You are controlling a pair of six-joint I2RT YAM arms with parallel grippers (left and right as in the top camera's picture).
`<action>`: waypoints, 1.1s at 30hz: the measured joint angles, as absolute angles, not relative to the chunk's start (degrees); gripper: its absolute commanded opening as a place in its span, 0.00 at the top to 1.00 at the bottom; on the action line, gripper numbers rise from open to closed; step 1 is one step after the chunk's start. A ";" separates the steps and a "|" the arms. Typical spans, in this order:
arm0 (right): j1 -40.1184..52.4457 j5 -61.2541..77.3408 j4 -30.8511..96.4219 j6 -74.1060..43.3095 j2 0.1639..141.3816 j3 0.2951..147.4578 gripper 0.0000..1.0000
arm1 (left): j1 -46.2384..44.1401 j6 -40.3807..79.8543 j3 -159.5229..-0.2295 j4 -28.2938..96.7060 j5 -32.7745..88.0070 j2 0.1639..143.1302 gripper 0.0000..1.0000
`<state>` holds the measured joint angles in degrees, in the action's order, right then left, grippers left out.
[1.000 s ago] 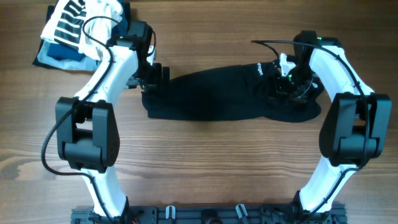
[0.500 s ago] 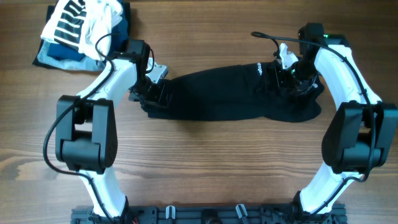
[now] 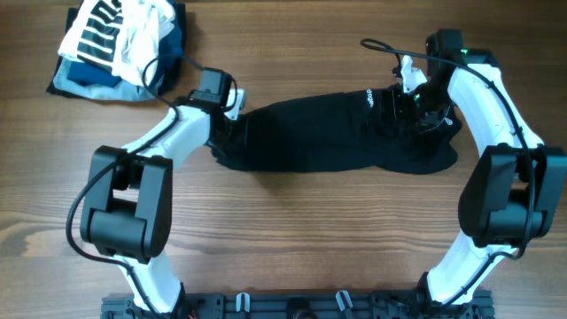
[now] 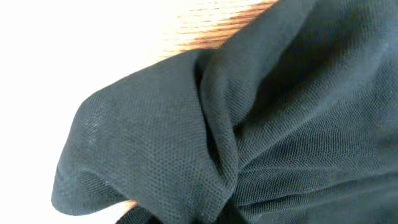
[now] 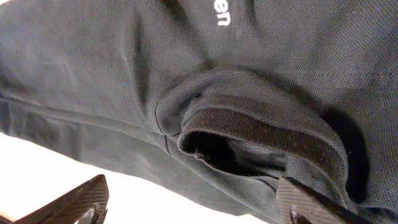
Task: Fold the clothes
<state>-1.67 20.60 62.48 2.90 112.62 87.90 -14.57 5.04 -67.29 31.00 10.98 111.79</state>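
Overhead view: the left gripper (image 3: 229,131) has swung onto the bunched left end of the black shirt (image 3: 328,133) lying on the counter (image 3: 292,221), its grasp indeterminate, while the right gripper (image 3: 396,105) stays released over the right end, so folding is probably imminent.

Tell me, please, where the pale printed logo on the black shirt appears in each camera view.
Overhead: logo on the black shirt, right of centre, near the top edge of the fabric.
Left wrist: not in view; only bunched shirt fabric.
Right wrist: top edge, slightly right of centre, above the ribbed band.
Shared landmark: the black shirt itself.
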 measured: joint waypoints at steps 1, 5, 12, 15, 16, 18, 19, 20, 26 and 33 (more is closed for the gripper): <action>-1.67 20.60 62.50 2.61 112.62 87.90 0.23 | -14.63 6.46 -67.29 31.00 10.98 111.79 0.96; -1.67 20.62 62.83 1.83 112.62 87.90 0.40 | -12.67 10.22 -67.24 31.51 13.72 111.68 0.96; -1.67 20.62 60.14 1.21 112.62 87.90 0.96 | -0.64 9.80 -66.00 41.60 14.59 106.32 0.96; -1.67 21.04 57.71 0.67 112.62 87.90 0.96 | 3.70 7.94 -67.61 44.58 13.54 99.74 0.96; -1.65 21.43 56.99 0.64 112.62 87.90 0.96 | 4.10 7.38 -68.23 44.82 13.37 97.80 0.96; -1.43 22.09 56.23 0.43 112.62 87.90 0.96 | 4.16 6.70 -68.75 44.86 13.37 95.79 0.96; -1.10 22.26 55.96 0.30 112.62 87.90 0.96 | 4.14 6.35 -68.88 44.86 13.37 95.31 0.96; -0.56 22.50 55.37 0.19 112.62 87.72 0.96 | 4.14 6.24 -68.88 44.86 13.37 95.24 0.96; 1.80 23.09 48.10 -3.53 113.43 80.68 0.96 | 4.14 5.82 -71.26 49.04 13.37 95.29 0.96; 1.30 22.92 45.15 -6.72 114.28 74.48 0.96 | 2.37 4.54 -80.66 53.17 13.30 95.35 0.96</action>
<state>1.30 22.92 45.15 -6.72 114.28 74.48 2.37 4.54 -80.66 53.17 13.30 95.35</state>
